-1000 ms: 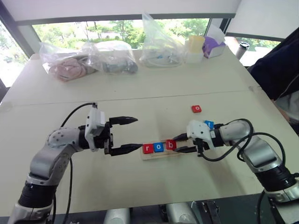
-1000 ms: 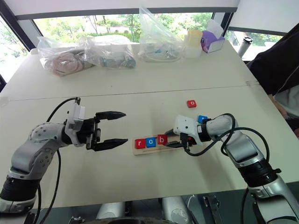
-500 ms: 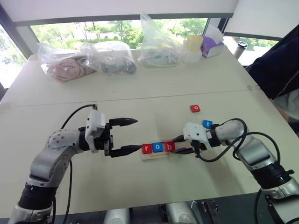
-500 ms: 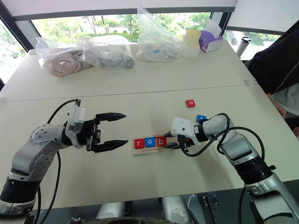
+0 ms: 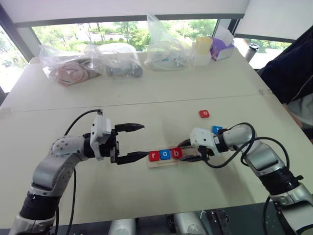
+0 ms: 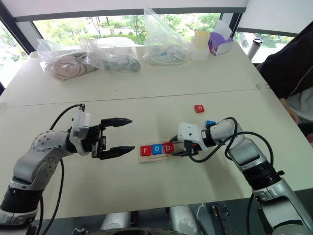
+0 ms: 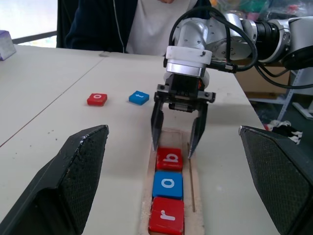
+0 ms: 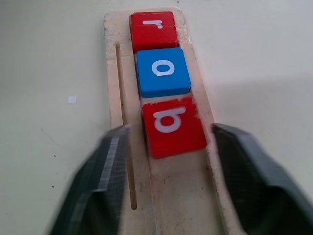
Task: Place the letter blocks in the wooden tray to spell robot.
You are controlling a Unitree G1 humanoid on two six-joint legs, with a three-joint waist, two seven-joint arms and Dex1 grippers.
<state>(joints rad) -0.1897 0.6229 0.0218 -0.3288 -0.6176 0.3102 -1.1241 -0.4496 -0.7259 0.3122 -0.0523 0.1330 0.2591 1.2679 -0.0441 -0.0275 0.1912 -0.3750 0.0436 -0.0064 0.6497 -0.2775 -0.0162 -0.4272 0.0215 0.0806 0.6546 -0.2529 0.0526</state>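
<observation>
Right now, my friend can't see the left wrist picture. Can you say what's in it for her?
The right pincer stands open over the wooden tray, its tips either side of a red b block. Nearer in the tray lie a blue o block and a red r block. A red block and a blue block wait on the table.

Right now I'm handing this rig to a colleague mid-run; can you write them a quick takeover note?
Left gripper: open, holding nothing, level beside the left end of the wooden tray.
Right gripper: open, fingers straddling the red b block, no longer clamped on it.
Done: red r block, blue o block and b sit in the tray in order.
Left: red o block and blue t block lie on the table beyond the tray; place o, then t.
</observation>
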